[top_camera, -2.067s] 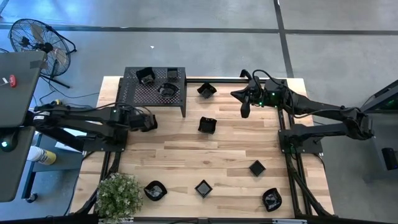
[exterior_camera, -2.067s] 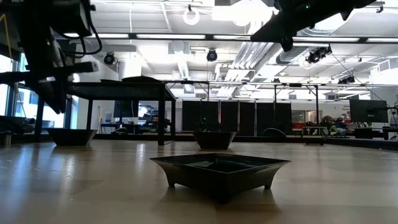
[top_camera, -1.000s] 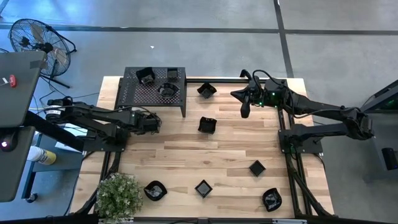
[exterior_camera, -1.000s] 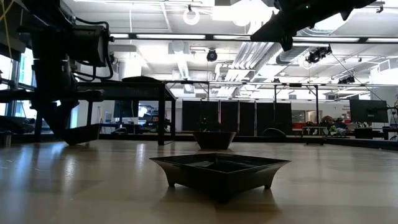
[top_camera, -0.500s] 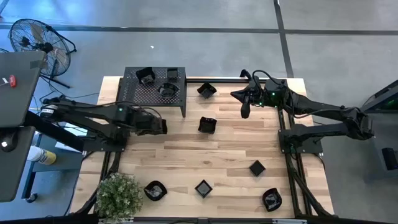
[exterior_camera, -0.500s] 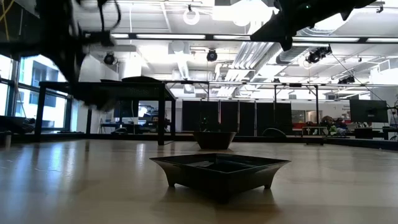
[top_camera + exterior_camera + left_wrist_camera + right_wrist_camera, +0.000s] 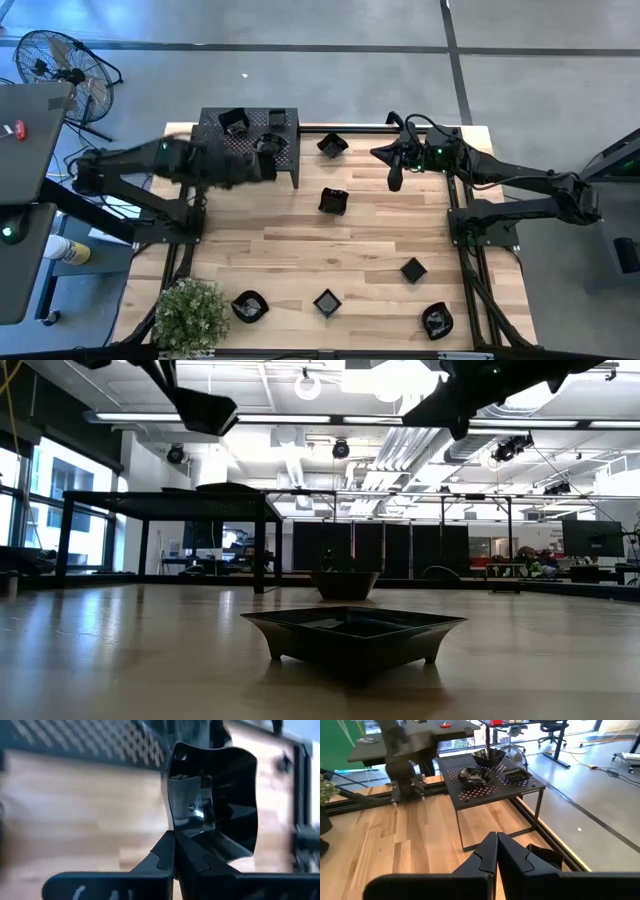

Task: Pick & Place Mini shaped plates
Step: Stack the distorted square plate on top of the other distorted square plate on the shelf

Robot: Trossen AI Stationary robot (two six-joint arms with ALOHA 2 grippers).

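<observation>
My left gripper is shut on a glossy black mini plate and hovers high by the near edge of the black perforated shelf. The held plate also shows near the top of the low view. Three mini plates sit on the shelf top. Several more rest on their bases on the table, among them a square one and one at mid-table. My right gripper is shut and empty, raised above the far right of the table. My left gripper pinches the plate's rim between its two fingers, at one side of the dish. The plate is lifted clear of the table and stands tilted on edge, its hollow open to the wrist camera.
A potted plant stands at the near left corner. Black frame rails run along the table's right side. Loose plates lie near the front edge and at the far middle. Bare wood lies between them.
My left gripper has lifted the mini plate off the table's left part, carried it a little to the right, then swung up and toward the far edge to the shelf's near side. The plate hangs clear of the table and has tipped on edge.
</observation>
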